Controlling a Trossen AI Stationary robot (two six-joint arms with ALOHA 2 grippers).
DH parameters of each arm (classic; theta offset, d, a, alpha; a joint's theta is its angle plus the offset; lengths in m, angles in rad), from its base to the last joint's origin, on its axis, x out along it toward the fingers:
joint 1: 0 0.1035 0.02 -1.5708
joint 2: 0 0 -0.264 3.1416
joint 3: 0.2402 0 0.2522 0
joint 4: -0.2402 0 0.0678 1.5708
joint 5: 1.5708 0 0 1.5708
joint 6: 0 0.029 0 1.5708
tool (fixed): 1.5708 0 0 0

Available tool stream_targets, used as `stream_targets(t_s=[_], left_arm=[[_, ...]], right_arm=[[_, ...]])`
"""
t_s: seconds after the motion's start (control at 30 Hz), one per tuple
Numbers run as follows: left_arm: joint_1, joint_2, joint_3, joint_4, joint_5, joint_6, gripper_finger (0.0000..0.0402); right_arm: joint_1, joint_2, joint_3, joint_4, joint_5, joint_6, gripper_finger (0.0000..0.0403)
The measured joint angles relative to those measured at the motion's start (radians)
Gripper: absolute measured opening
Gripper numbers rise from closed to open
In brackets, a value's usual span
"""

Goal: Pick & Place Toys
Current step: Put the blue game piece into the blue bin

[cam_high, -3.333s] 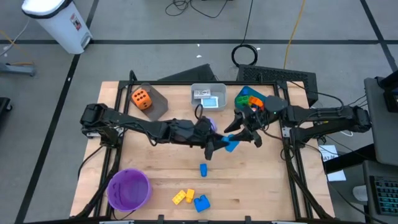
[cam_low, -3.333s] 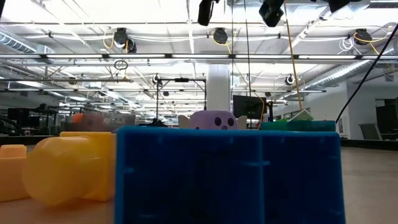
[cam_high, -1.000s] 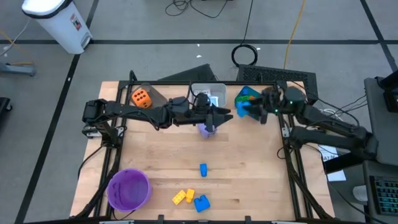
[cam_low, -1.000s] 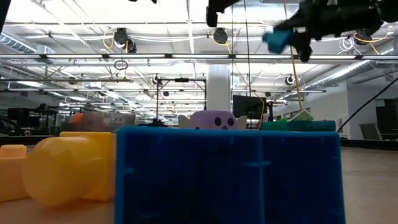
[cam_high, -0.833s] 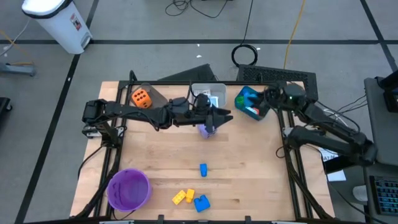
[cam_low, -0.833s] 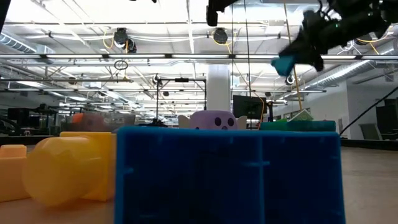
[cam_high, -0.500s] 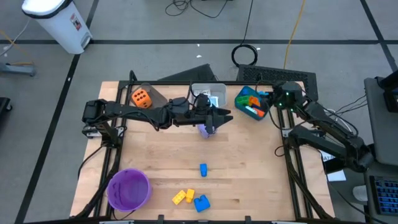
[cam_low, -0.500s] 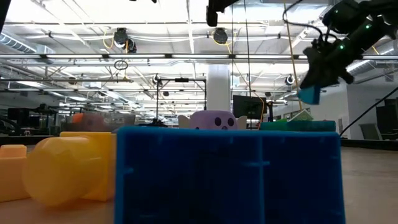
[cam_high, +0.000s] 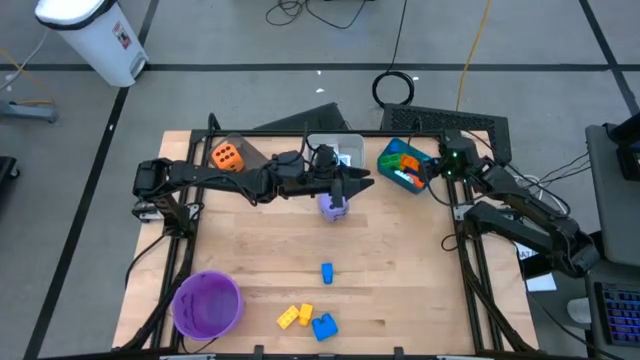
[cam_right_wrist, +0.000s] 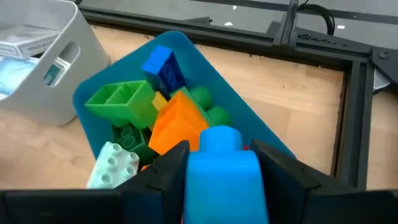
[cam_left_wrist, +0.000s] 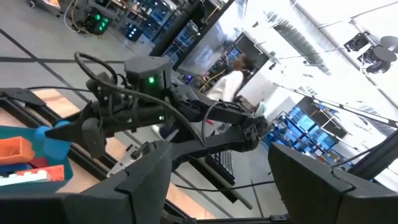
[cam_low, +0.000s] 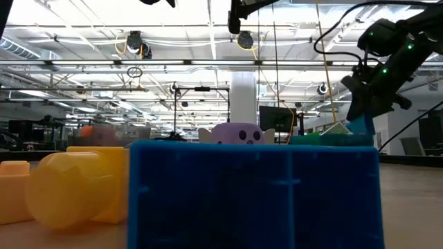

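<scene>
- Far left on the table [cam_high: 400, 290] we see the purple bowl [cam_high: 207, 304], near the front corner.
- At the back left an orange die [cam_high: 226, 156] sits in a tipped grey bin [cam_high: 250, 165].
- The left arm reaches across the back of the table; the left gripper [cam_high: 352, 183] hangs high above a purple die [cam_high: 333, 207], which sits on the wood in front of the white bin [cam_high: 335, 153]. In the left wrist view its fingers [cam_left_wrist: 140, 183] stand spread with nothing between them.
- The white bin holds whitish cards [cam_right_wrist: 28, 48].
- Toward the front centre, a small blue brick [cam_high: 326, 272] stands alone. Nearer the front edge a yellow brick [cam_high: 293, 316] and a bigger blue brick [cam_high: 324, 326] lie just beside each other; these two fill the low view, the yellow [cam_low: 66, 187] left of the blue [cam_low: 252, 194].
- Right of the white bin is the teal bin [cam_high: 386, 157], tilted, with green [cam_right_wrist: 121, 99], orange [cam_right_wrist: 177, 121], blue [cam_right_wrist: 163, 67] and pale [cam_right_wrist: 115, 163] bricks piled in it.
- The right gripper [cam_high: 432, 169] hovers over the teal bin's right rim. In the right wrist view a light-blue brick [cam_right_wrist: 222, 169] sits between its fingers [cam_right_wrist: 166, 168], over the pile; we cannot tell whether they are pinching it or have let go.
- In the low view the right gripper [cam_low: 363, 104] shows high at the right, the light-blue brick under it just above the teal bin's edge.
</scene>
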Motion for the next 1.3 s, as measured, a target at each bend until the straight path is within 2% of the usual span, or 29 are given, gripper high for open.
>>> stream_targets(t_s=[0.2,0.37,0.43,0.5,0.6,0.77,0.83,0.93,1.03,1.17,1.3], left_arm=[[0.0,0.0,0.0,0.001,0.0,-0.044,0.0273],[-0.001,0.0,0.0,0.002,-0.002,-0.045,0.0273],[-0.002,0.0,0.0,0.002,-0.003,-0.055,0.0273],[-0.002,0.0,0.0,0.002,-0.002,-0.094,0.0273],[-0.002,0.0,0.0,0.002,0.029,-0.105,0.0273],[-0.007,0.0,0.0,0.024,0.063,-0.073,0.0273],[-0.019,-0.002,0.0,0.028,0.066,-0.047,0.0273],[-0.052,-0.002,0.031,-0.019,0.066,-0.008,0.0273],[-0.101,-0.002,0.116,-0.182,0.013,0.082,0.0273],[-0.176,-0.002,0.255,-0.489,-0.126,0.252,0.0273],[-0.237,-0.004,0.337,-0.65,-0.192,0.301,0.0273]], right_arm=[[0.001,-0.01,-0.004,0.068,-0.006,-0.019,0.0203],[0.001,-0.042,-0.004,0.135,-0.014,-0.002,0.0212],[0.001,-0.053,-0.004,0.162,-0.057,0.001,0.0212],[0.001,-0.063,-0.004,0.202,-0.132,0.001,0.0212],[0.002,-0.067,-0.004,0.294,-0.299,0.037,0.0213],[0.034,-0.063,-0.004,0.509,-0.609,0.18,0.0214],[0.065,-0.063,-0.004,0.593,-0.681,0.247,0.0214],[0.143,-0.063,-0.004,0.715,-0.754,0.333,0.0214],[0.26,-0.061,-0.004,0.844,-0.77,0.378,0.0214],[0.451,-0.053,-0.004,0.96,-0.719,0.367,0.0214],[0.665,-0.031,-0.004,0.966,-0.611,0.302,0.0214]])
